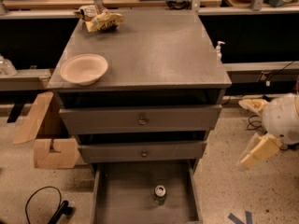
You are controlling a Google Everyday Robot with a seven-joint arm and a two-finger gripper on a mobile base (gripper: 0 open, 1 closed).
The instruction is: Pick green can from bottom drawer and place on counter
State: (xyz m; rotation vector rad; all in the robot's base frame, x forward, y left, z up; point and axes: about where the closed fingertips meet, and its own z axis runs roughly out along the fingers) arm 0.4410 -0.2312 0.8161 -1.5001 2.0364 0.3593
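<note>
The green can (160, 193) stands upright with its silver top showing, near the front middle of the open bottom drawer (121, 195), the low grey tray pulled out at floor level. The counter (154, 45) is the flat grey top of the cabinet above it. My gripper (245, 133) is to the right of the cabinet, at about the height of the two knobbed drawers, well apart from the can. Its two cream fingers (260, 151) are spread apart and hold nothing.
A pale bowl (84, 69) sits at the counter's front left and a snack bag (100, 18) at its back left. A white pump bottle (218, 48) stands by the right edge. A cardboard box (46, 134) and a black cable (44, 206) lie on the floor at left.
</note>
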